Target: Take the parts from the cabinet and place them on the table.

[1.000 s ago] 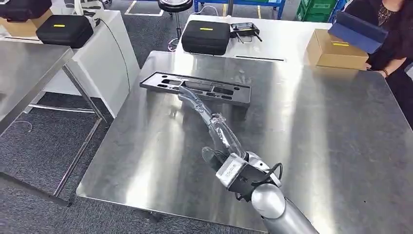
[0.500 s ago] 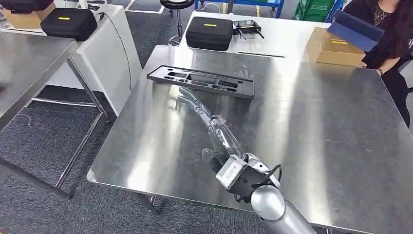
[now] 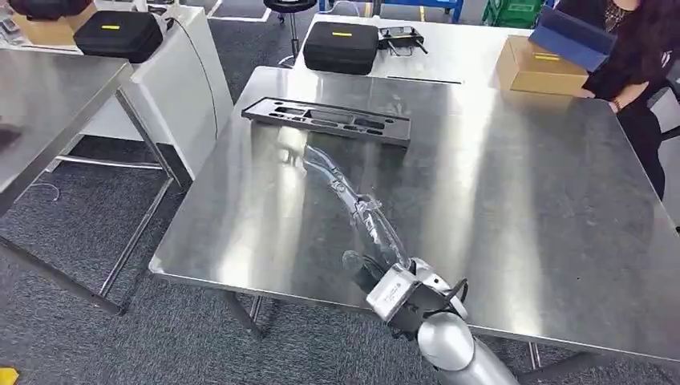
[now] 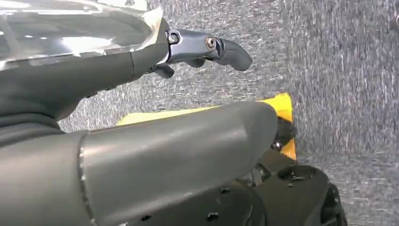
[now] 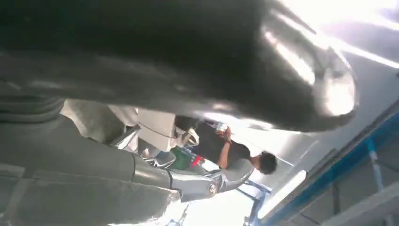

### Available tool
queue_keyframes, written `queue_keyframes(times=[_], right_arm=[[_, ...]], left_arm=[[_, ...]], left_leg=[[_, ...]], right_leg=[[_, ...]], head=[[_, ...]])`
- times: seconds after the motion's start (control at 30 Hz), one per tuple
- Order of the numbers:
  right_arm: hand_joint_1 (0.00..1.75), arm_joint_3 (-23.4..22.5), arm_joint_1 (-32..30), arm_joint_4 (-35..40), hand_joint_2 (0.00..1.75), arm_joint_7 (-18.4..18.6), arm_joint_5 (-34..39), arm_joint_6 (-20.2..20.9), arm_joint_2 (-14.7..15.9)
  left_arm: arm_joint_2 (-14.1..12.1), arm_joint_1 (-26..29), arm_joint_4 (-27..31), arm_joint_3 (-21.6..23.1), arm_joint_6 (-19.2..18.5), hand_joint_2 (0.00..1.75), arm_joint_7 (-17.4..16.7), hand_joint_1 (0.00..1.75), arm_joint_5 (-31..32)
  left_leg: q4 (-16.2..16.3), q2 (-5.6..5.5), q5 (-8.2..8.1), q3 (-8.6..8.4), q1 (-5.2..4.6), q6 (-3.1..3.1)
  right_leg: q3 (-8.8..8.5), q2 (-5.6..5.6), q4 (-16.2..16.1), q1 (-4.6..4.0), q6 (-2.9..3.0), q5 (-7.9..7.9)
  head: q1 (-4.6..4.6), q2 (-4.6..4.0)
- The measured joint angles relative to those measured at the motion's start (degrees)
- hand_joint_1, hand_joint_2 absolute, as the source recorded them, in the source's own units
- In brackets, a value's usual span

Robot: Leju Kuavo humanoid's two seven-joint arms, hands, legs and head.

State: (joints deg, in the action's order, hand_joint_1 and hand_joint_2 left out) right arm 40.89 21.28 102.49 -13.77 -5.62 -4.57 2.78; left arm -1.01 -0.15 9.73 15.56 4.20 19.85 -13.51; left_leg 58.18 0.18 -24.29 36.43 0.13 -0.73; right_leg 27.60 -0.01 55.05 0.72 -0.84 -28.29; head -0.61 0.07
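Open and empty, the right hand [image 3: 405, 293] sits at the near edge of the steel table [image 3: 521, 200], low in the head view. The hand is slender, slightly bent and wrapped in transparent plastic film. Its long axis runs forward and to the robot's left, so that its far tip ends a little short of the black foam tray [image 3: 327, 120], which lies crosswise near the table's far left corner. Whether the far tip rests on the steel or hangs just above it cannot be told; a reflection lies beneath it, which suggests it is very near the surface.

The move ahead, as I judge it, is back along that axis: the wrist is at the near edge while most of the hand's length is still over the table, so drawing back should take it off the table, toward the robot.

In the left wrist view, the left hand [image 4: 141, 141] hangs over grey carpet, a dark fingertip extended; whether it holds anything cannot be told. The right hand is plainly the one placed to act.

A person [image 3: 633, 56] stands at the far right corner beside a cardboard box [image 3: 539, 68].
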Motion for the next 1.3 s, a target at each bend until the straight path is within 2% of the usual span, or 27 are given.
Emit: queue_keyframes(times=[0.07,0.1,0.13,0.2,0.27,0.3,0.33,0.47,0.5,0.53,0.6,0.63,0.67,0.7,0.77,0.8,0.83,0.87,0.97,1.0,1.03,1.07,1.1,1.13,1.17,1.23,1.3], right_arm=[[0.0,0.1,0.0,0.0,0.0,-0.2,0.7,-0.1,-0.1],[0.0,0.1,0.2,-0.1,0.0,-0.3,1.2,-0.1,-0.2],[0.0,0.2,0.4,-0.3,0.0,-0.3,1.8,0.0,-0.2],[0.0,0.2,1.0,-0.7,0.0,-0.3,3.1,0.3,-0.2],[0.0,0.2,1.3,-1.0,0.0,-0.3,3.8,0.6,-0.2],[0.0,0.2,1.3,-1.0,0.0,-0.3,3.9,0.9,-0.3],[0.0,0.2,1.4,-1.0,0.0,-0.4,4.1,1.0,-0.4],[0.0,0.1,1.6,-1.3,0.0,-0.5,4.3,1.0,-0.5],[0.0,0.0,1.6,-1.3,0.0,-0.5,4.3,1.0,-0.4],[0.0,0.0,1.7,-1.4,0.0,-0.5,4.3,1.0,-0.4],[0.0,0.0,1.6,-1.5,0.0,-0.5,4.3,1.0,-0.2],[0.0,0.0,1.6,-1.6,0.0,-0.5,4.3,1.0,-0.2],[0.0,0.0,1.5,-1.7,0.0,-0.5,4.3,1.0,-0.2],[0.0,0.0,1.5,-1.8,0.0,-0.5,4.3,1.0,-0.1],[0.0,0.0,1.6,-1.8,0.0,-0.5,4.3,1.0,0.0],[0.0,0.0,1.6,-1.8,0.0,-0.5,4.3,1.0,0.0],[0.0,0.0,1.7,-1.7,0.0,-0.5,4.3,1.0,0.0],[0.0,0.0,1.6,-1.7,0.0,-0.5,4.2,1.0,0.1],[0.0,-0.2,1.5,-1.7,0.0,-0.5,3.6,0.8,0.3],[0.0,-0.2,1.5,-1.7,0.0,-0.5,3.3,0.8,0.3],[0.0,-0.2,1.5,-1.7,0.0,-0.5,3.2,0.7,0.3],[0.0,-0.2,1.5,-1.7,0.0,-0.5,3.1,0.7,0.3],[0.0,-0.3,1.2,-1.7,0.0,-0.5,2.8,0.6,0.3],[0.0,-0.4,0.8,-1.7,0.0,-0.5,2.7,0.6,0.3],[0.0,-0.4,0.6,-1.7,0.0,-0.5,2.6,0.6,0.3],[0.0,-0.4,0.2,-1.7,0.0,-0.5,2.6,0.6,0.4],[0.0,-0.5,0.2,-1.7,0.0,-0.5,2.6,0.6,0.4]], left_arm=[[0.1,0.1,0.0,0.0,0.1,0.0,0.0,0.0,-0.3],[0.1,0.1,0.0,-0.1,0.2,0.0,0.0,0.0,-0.3],[0.1,0.0,0.0,-0.2,0.2,0.0,0.0,0.0,-0.4],[0.1,0.0,0.0,-0.5,0.5,0.0,0.1,0.0,-0.8],[0.1,0.0,0.0,-0.7,0.7,0.0,0.2,0.0,-0.9],[0.1,-0.1,0.0,-0.9,0.7,0.0,0.2,0.0,-1.0],[0.2,-0.3,0.0,-1.0,0.7,0.0,0.2,0.0,-1.0],[0.3,-0.2,0.0,-1.2,0.7,0.0,0.2,0.0,-1.0],[0.4,-0.2,0.0,-1.2,0.7,0.0,0.2,0.0,-1.0],[0.3,-0.3,0.0,-1.2,0.6,0.0,0.2,0.0,-1.0],[0.2,-0.2,0.0,-1.3,0.6,0.0,0.2,0.0,-1.0],[0.2,-0.2,0.0,-1.4,0.6,0.0,0.2,0.0,-1.0],[0.2,-0.2,0.0,-1.4,0.6,0.0,0.2,0.0,-1.0],[0.3,-0.2,0.0,-1.4,0.6,0.0,0.2,0.0,-1.0],[0.3,-0.2,0.0,-1.4,0.6,0.0,0.2,0.0,-0.9],[0.4,-0.3,0.0,-1.4,0.6,0.0,0.2,0.0,-0.9],[0.5,-0.3,0.0,-1.4,0.5,0.0,0.2,0.0,-0.8],[0.5,-0.3,0.0,-1.4,0.4,0.0,0.2,0.0,-0.7],[0.5,-0.2,0.0,-1.4,0.2,0.0,0.2,0.0,-0.2],[0.4,-0.2,-0.1,-1.4,0.2,0.0,0.2,0.0,-0.2],[0.4,-0.2,-0.1,-1.4,0.1,0.0,0.2,0.0,-0.1],[0.5,-0.1,-0.1,-1.4,0.0,0.0,0.2,0.0,0.1],[0.5,-0.1,-0.1,-1.4,0.0,0.0,0.2,0.0,0.1],[0.5,-0.2,-0.1,-1.4,0.0,0.0,0.2,0.0,0.1],[0.4,-0.2,-0.1,-1.4,0.0,0.0,0.2,0.0,0.2],[0.4,-0.2,-0.1,-1.4,0.0,0.0,0.2,0.0,0.2],[0.3,-0.3,-0.1,-1.4,0.0,0.0,0.2,0.0,0.2]], left_leg=[[7.1,-0.09,-7.26,2.23,0.31,0.69],[11.8,-0.11,-9.89,3.59,0.44,1.02],[15.2,-0.11,-10.93,4.4,0.51,1.22],[15.7,-0.08,-8.78,2.72,0.78,1.44],[8.0,-0.08,-5.27,-2.98,1.16,1.52],[2.4,-0.19,-5.13,-7.09,1.42,1.57],[-0.9,-0.59,-6.72,-8.98,1.05,1.45],[-0.7,-0.7,-4.96,-6.71,0.37,-0.89],[-0.9,-0.17,-4.08,-6.41,0.63,-1.64],[-0.9,-0.23,-3.37,-5.53,0.56,-2.29],[-0.9,0.02,-1.9,-3.62,0.39,-2.57],[-0.8,0.12,-1.18,-2.64,0.24,-2.62],[-0.8,0.24,-0.55,-1.79,0.1,-2.65],[-0.7,0.29,0.17,-0.84,0.0,-2.64],[-0.7,0.29,1.3,0.38,-0.13,-2.44],[-0.7,0.27,1.9,0.85,-0.16,-2.26],[-0.6,0.22,2.35,1.07,-0.27,-1.99],[-0.7,0.29,2.99,1.24,-0.3,-1.62],[-1.6,0.36,5.0,1.16,-0.17,-0.59],[-1.3,0.14,4.06,1.78,0.09,-0.19],[0.9,-0.09,0.96,2.77,0.01,0.2],[5.7,-0.25,-3.03,4.45,0.15,0.57],[11.8,-0.33,-6.75,6.49,0.4,0.97],[16.8,-0.32,-9.08,7.94,0.56,1.32],[20.2,-0.31,-9.89,8.43,0.73,1.6],[18.8,-0.29,-7.54,5.59,1.21,1.92],[9.3,-0.3,-5.05,-1.95,1.64,2.16]], right_leg=[[1.31,-0.09,0.0,-0.01,0.83,1.17],[2.12,-0.09,0.2,-0.08,0.89,1.8],[2.9,-0.1,0.3,-0.15,0.88,2.31],[4.62,-0.08,0.9,-0.12,0.48,3.15],[5.96,-0.05,1.6,0.04,-0.02,3.69],[6.38,-0.05,2.2,-0.03,-0.4,3.95],[6.99,-0.01,2.5,-0.34,-0.8,4.21],[7.54,-0.04,2.0,-0.27,-2.7,6.11],[8.38,0.08,2.8,0.01,-2.59,5.11],[9.72,0.04,5.0,-0.14,-1.99,2.41],[12.3,0.03,13.7,-0.09,-1.13,-3.7],[13.24,0.03,18.2,-0.1,-1.27,-5.52],[13.22,0.03,20.6,-0.11,-1.69,-5.87],[11.67,0.03,20.1,-0.13,-2.31,-4.93],[5.63,0.03,12.6,-0.26,-3.07,-1.88],[1.39,0.01,6.8,-0.44,-2.76,-1.3],[-1.98,0.01,1.6,-0.84,-1.92,-2.67],[-3.23,-0.1,-0.6,-1.25,-1.39,-3.05],[-1.7,-0.03,-0.4,-1.27,-0.46,-1.5],[-1.33,-0.19,-0.9,0.29,-0.04,-0.34],[-0.68,-0.25,-0.9,0.04,0.33,0.35],[-0.01,-0.34,-0.9,0.12,1.04,1.12],[1.03,-0.33,-0.9,0.14,1.04,1.98],[2.04,-0.34,-0.8,0.14,0.98,2.69],[2.99,-0.37,-0.8,0.17,0.84,3.44],[4.55,-0.37,-0.7,0.4,0.34,4.61],[5.82,-0.3,-0.5,0.67,-0.45,5.59]], head=[[-0.5,0.0],[-0.48,0.0],[-0.5,0.0],[-0.5,0.0],[-0.5,0.0],[-0.5,0.0],[-0.55,0.0],[-0.24,0.0],[-0.31,0.0],[-0.07,0.0],[0.07,0.0],[0.07,0.0],[0.07,0.0],[0.09,0.0],[0.09,0.0],[0.09,0.0],[0.04,0.0],[-0.12,0.0],[0.18,0.0],[0.15,0.0],[0.09,0.0],[-0.11,0.0],[-0.24,0.0],[-0.26,0.0],[-0.28,0.0],[-0.28,0.0],[-0.31,0.0]])
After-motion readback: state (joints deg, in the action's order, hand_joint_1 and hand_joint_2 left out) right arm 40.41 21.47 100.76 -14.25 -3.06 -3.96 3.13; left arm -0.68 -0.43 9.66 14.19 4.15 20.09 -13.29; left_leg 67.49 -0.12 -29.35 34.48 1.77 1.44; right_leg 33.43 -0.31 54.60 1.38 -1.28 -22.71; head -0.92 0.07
